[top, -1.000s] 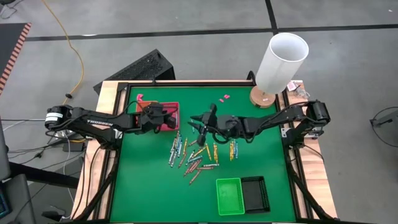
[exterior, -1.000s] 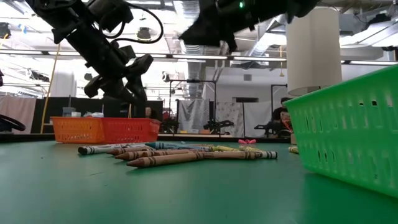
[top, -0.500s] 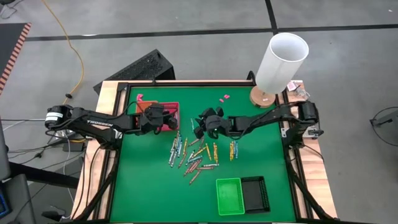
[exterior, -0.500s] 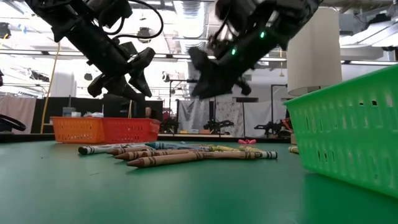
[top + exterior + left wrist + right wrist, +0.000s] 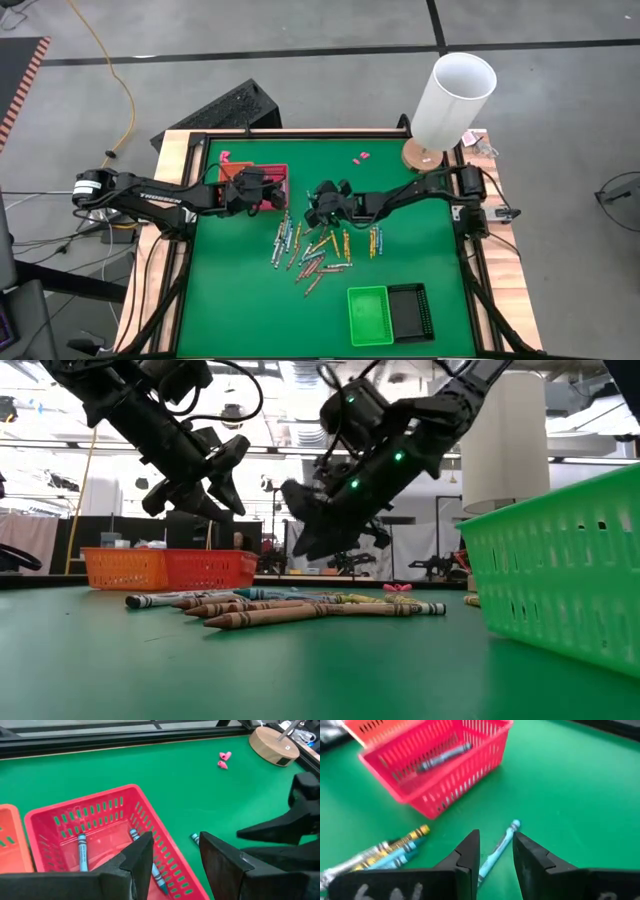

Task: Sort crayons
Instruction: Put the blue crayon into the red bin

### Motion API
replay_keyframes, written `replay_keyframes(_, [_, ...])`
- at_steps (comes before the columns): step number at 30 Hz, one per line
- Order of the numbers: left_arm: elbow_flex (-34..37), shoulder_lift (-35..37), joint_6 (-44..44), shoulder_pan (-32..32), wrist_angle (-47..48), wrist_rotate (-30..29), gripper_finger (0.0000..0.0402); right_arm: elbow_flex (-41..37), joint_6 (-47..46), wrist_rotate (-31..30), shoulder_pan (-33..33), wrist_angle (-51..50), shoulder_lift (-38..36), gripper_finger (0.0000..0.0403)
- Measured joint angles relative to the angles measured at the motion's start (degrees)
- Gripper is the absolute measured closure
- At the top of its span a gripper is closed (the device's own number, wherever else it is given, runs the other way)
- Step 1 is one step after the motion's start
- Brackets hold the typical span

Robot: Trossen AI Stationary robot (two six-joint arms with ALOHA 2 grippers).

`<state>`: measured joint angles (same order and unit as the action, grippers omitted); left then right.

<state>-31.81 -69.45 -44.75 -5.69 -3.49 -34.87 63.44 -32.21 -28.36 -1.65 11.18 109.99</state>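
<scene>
Green desk with a wood and black-rail border, on a grey floor crossed by a dark line; a yellow cable runs over the floor beyond the left arm. Behind the desk, at desk level, a bright workshop with ceiling rails and hanging sheets.

Left tool: poised over the right wall of the red tray, fingers parted, nothing between them. Two blue crayons lie inside that tray; an orange tray adjoins it on the left side.

Right tool: low over the desk just beside the red tray, fingers parted and empty, straddling a light-blue crayon that lies flat on the desk. The loose crayons lie scattered just below and beside this tool, between it and the green tray and black tray at the desk's near edge.

Pink scraps and a white cylinder on a wooden disc lie beyond the right tool. The crayon wrappers carry dark print too small to read.
</scene>
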Motion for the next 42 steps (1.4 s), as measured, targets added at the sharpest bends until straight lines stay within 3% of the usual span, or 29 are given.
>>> replay_keyframes(6, [0.0,0.0,-0.02,0.0,0.1,0.04,0.0253,4.33,1.16,0.22,0.11,-4.13,3.64,0.029])
replay_keyframes(17, [0.0,0.0,0.5,0.0,0.11,-0.03,0.0253,4.79,0.24,1.51,0.0,-7.94,4.73,0.029])
replay_keyframes(34, [0.0,0.0,0.52,-0.02,0.03,-0.09,0.0253,4.88,-0.83,1.29,-0.02,-5.69,7.78,0.0291])
replay_keyframes(42, [0.0,0.0,0.7,-0.02,0.1,-0.13,0.0253,4.9,-0.32,1.02,0.07,-6.57,8.16,0.0347])
